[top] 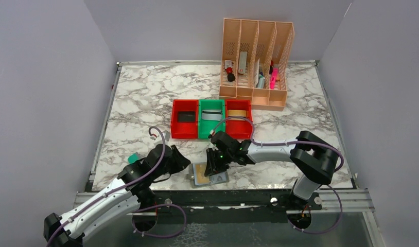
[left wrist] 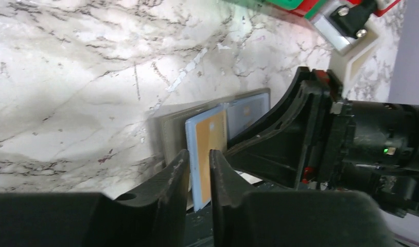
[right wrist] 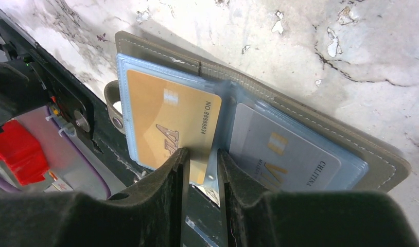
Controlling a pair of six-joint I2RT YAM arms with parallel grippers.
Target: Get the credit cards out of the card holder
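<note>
Marble tabletop (top: 140, 98), grey-veined, walled in plain grey on three sides. At its far right, peach slotted organiser (top: 282, 46), contents too small to name. Reaching in from the near edge, left arm (top: 99, 203), cut off at the bottom corner of the overhead view, and right arm (top: 279, 151).

Mid-table, three bins touching side by side: left red bin (top: 185, 134), green bin (top: 211, 133), right red bin (top: 239, 133). Inside, in that order, a flat black piece (top: 186, 117), a grey piece (top: 212, 114), a tan piece (top: 238, 112); card-like, too small to be sure.

At the near edge, grey card holder (right wrist: 161, 51), open flat, just short of the dark rail, partly hidden under the right arm from overhead. At its left edge, left gripper (left wrist: 199, 154) raised clear of the blue sleeve with the gold-tan card (right wrist: 166, 113) inside, jaws slightly parted. Over the same card's lower corner, right gripper (right wrist: 199, 154), jaws narrowly parted; gripping or merely pressing, cannot tell.

Gold-tan card in the left panel's pocket, lower edge hidden. In the right panel's pocket, silver-grey card (right wrist: 284, 149), near end covered by a finger. Beside the left arm, small teal block (top: 132, 158), half hidden.
</note>
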